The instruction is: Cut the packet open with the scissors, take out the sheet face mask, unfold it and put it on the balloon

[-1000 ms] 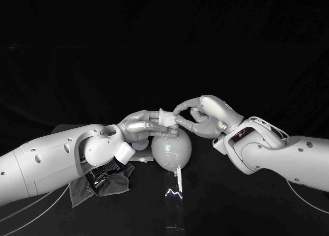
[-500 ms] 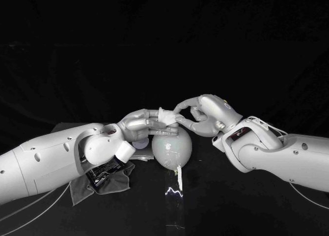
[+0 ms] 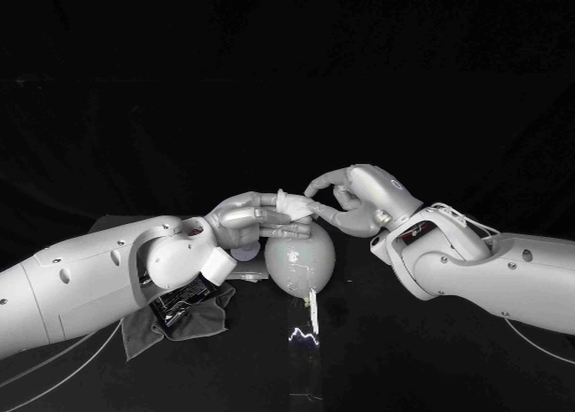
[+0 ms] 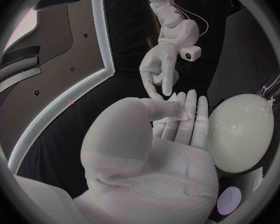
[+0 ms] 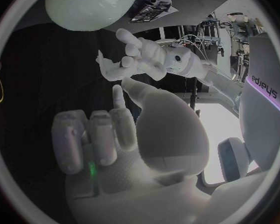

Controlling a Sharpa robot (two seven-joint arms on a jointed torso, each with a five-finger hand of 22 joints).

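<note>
The left hand (image 3: 257, 221) hides the top of the balloon (image 3: 300, 262) and a small part of the mask (image 3: 292, 203); whether the right hand (image 3: 352, 202) grips the mask is unclear.

Pale, glossy, egg-shaped balloon (image 3: 300, 262), inflated, tapering to a thin tail at the end nearer the robot.

Just above the balloon's far end, sheet face mask (image 3: 293, 204) – white, a small folded wad, not yet opened out – pinched in the fingers of the left hand (image 3: 251, 219) and clear of the balloon's skin. Fingertips of the right hand (image 3: 356, 202) right at the wad's edge on the side away from the left hand; actual contact too close to call.

Beside the balloon, on the left arm's side and nearer the robot, dark printed packet (image 3: 183, 302), lying flat, partly hidden under that arm.
</note>
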